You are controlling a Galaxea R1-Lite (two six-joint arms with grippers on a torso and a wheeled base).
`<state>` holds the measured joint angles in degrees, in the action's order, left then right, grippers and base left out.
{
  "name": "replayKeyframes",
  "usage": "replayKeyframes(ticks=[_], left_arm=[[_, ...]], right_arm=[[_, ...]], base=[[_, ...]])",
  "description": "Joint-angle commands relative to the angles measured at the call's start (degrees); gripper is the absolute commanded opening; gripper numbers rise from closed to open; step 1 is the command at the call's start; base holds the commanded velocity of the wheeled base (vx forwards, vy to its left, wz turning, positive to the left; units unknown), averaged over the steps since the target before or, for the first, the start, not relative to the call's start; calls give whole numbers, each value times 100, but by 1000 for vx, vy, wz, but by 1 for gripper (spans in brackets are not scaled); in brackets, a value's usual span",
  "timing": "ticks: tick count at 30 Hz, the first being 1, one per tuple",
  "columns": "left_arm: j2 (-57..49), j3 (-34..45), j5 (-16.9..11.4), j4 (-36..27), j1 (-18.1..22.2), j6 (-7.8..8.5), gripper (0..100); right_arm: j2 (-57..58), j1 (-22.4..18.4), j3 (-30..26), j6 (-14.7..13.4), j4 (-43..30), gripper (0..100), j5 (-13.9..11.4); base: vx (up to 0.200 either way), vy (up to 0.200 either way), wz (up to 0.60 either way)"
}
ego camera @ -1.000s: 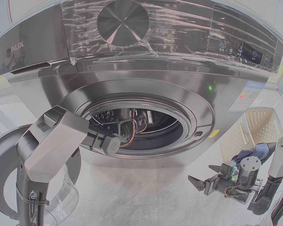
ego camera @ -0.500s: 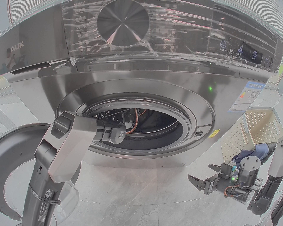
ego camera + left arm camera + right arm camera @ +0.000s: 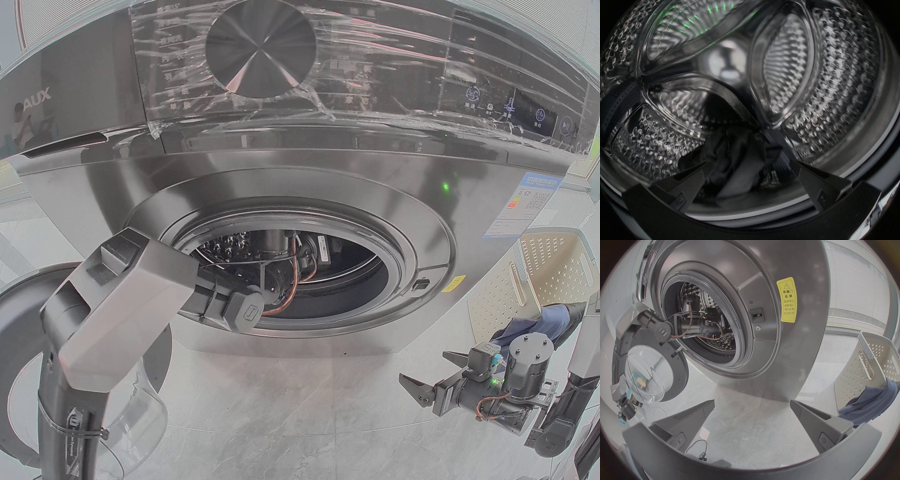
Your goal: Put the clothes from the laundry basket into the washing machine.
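Dark clothes [image 3: 734,162] lie bunched at the bottom of the drum [image 3: 843,78], just beyond the left gripper [image 3: 750,165]. Its fingers [image 3: 690,184] are spread wide with nothing between them. In the head view the left arm [image 3: 125,300] passes through the round mouth of the washer [image 3: 375,206], with the wrist and its orange cable [image 3: 289,281] inside the opening. The door [image 3: 25,350] hangs open on the robot's left, beside that arm.

On the right, the basket [image 3: 556,262] stands on the floor [image 3: 300,400] next to the washer. A blue cloth [image 3: 550,322] is draped over its near rim, partly hanging outside. The right gripper [image 3: 425,367] is low above the floor, between basket and washer, near the blue cloth but apart from it. Its fingers [image 3: 825,424] are open and empty, and they point toward the washer rather than the basket.

The step in hand looks like the end of a drop-off: one load is in the drum and the left fingers have let go. At least the blue cloth remains, so the task is partly done; how much more sits deeper in the basket cannot be told.

Next, the left arm would need to come straight back out through the mouth, keeping the cable and wrist off the rim and not dragging the dark clothes along. One gripper must then turn to the basket, close on a good fold of the blue cloth and lift it free of the rim before carrying it to the drum.
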<state>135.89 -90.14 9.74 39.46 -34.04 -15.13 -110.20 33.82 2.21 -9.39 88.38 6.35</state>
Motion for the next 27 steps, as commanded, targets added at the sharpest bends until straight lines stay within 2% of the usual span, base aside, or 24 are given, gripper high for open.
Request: replayKeyframes(ticks=[1, 4, 5, 7, 9, 11, 12, 13, 14, 16, 19, 24, 25, 27], left_arm=[[-1935, 2606, -236, 501, -639, 344, 100], [-2523, 3617, -297, 563, -850, 361, 100], [-2576, 3714, -306, 571, -877, 361, 100], [-2998, 4514, -429, 730, -1026, 344, 100], [-3508, 5287, -622, 853, -1105, 344, 100], [-4097, 5999, -965, 949, -1105, 370, 100], [-4413, 6298, -1150, 967, -1052, 361, 100], [-4536, 6403, -1229, 967, -1035, 361, 100], [-4976, 6720, -1457, 967, -938, 353, 100], [-5318, 6966, -1589, 949, -727, 353, 100], [-5582, 7212, -1572, 958, -648, 353, 100], [-5591, 7397, -1484, 985, -683, 423, 100], [-5626, 7405, -1326, 1011, -692, 528, 100], [-5714, 7405, -1044, 1090, -675, 625, 100]], right_arm=[[60, 55, -203, 7, 4, 100, 6], [131, 143, -221, -11, -5, 100, 6], [139, 160, -221, -19, -5, 100, 6], [245, 371, -221, -37, -5, 100, 24], [359, 565, -221, -54, -32, 100, 77], [517, 696, -221, -213, -84, 100, 226], [693, 696, -221, -292, -137, 100, 314], [772, 679, -221, -301, -163, 100, 323], [1062, 617, -221, -257, -286, 100, 349], [1317, 529, -221, -221, -462, 100, 349], [1616, 503, -221, -90, -752, 100, 349], [2020, 503, -221, -142, -990, 100, 411], [2231, 450, -221, -134, -1077, 100, 428], [2512, 292, -221, -81, -1209, 100, 428]], base=[[0, 0, 0], [0, 0, 0], [0, 0, 0], [0, 0, 0], [0, 0, 0], [0, 0, 0], [0, 0, 0], [0, 0, 0], [0, 0, 0], [0, 0, 0], [0, 0, 0], [0, 0, 0], [-200, 0, 0], [-200, 0, 0]])
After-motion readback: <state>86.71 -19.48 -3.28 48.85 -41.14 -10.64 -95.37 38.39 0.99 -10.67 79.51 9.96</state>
